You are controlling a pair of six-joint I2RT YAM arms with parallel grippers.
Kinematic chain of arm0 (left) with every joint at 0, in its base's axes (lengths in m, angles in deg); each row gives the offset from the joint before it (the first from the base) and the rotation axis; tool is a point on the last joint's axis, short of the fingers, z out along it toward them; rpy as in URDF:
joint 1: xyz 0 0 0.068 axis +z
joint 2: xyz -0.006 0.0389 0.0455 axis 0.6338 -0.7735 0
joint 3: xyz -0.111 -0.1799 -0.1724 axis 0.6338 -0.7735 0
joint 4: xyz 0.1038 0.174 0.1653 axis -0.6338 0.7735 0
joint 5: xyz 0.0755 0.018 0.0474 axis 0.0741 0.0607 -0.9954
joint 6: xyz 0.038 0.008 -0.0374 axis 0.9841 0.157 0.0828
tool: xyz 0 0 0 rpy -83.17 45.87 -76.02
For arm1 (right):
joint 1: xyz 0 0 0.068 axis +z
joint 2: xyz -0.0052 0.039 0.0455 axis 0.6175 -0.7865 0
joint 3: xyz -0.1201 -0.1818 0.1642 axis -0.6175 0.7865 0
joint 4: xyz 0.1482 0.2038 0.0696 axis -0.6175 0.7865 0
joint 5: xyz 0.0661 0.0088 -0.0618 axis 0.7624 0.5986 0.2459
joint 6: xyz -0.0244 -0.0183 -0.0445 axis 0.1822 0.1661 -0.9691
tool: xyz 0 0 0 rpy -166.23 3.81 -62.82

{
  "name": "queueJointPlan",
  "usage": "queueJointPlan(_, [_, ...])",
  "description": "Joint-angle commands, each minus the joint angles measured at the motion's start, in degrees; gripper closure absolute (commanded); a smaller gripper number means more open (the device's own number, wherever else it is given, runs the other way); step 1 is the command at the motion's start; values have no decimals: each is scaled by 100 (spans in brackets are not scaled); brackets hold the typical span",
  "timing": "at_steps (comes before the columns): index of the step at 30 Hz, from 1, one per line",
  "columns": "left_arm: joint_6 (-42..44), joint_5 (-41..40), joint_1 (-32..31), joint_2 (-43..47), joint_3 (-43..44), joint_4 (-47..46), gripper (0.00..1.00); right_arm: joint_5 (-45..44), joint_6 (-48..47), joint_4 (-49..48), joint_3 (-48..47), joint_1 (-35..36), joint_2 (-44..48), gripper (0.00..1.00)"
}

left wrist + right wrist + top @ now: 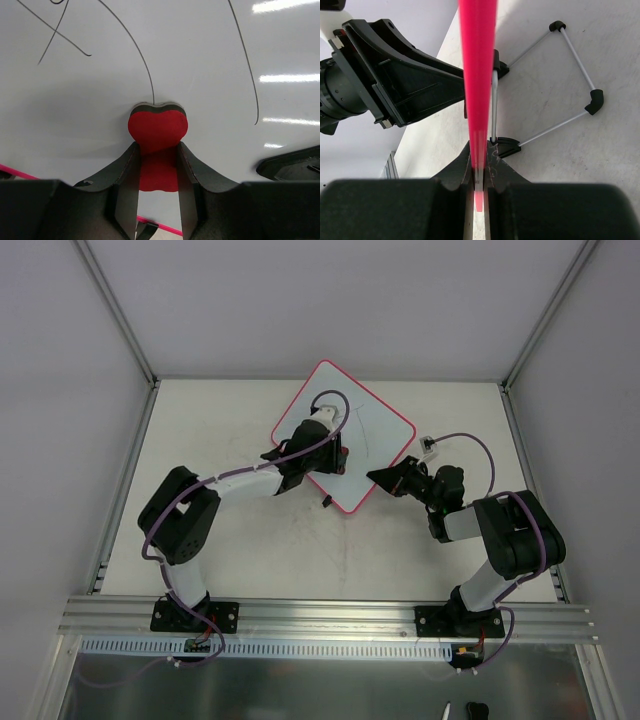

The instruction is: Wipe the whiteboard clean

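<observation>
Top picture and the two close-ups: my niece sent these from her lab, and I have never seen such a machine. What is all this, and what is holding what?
These are two robot arms bolted at the near edge of a table. Each ends in a two-finger gripper. The wide picture comes from a fixed camera above and behind them. The other two come from small cameras on the wrists, so each shows its own fingers. On the table is a whiteboard with a red-pink rim and thin pen lines on it. The left gripper holds a red eraser set against the board. The right gripper clamps the board's rim, seen edge-on in its close-up.
</observation>
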Motion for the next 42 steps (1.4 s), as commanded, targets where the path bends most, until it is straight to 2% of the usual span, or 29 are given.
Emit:
queueJointPlan(1, [162,564,-207,-260,316,88,94,442,-120,-1569,-233,149,119,100])
queueJointPlan(8, [646,-24,-146,-593,905,553,94,450,-121,-1569,-224,158,127,100])
queueJointPlan(13, [707,98,179,-813,1257,721,94,459,-138,-1577,-206,158,154,100])
queueJointPlan(21, [540,485,996,-980,1319,730,94,459,-129,-1569,-215,158,136,100])
queueJointPlan(35, [435,731,1989,-1235,1389,809,94,459,-120,-1569,-206,167,171,100])
queueJointPlan(42, [286,696,2095,-1253,1099,792,94,468,-112,-1569,-215,167,171,100])
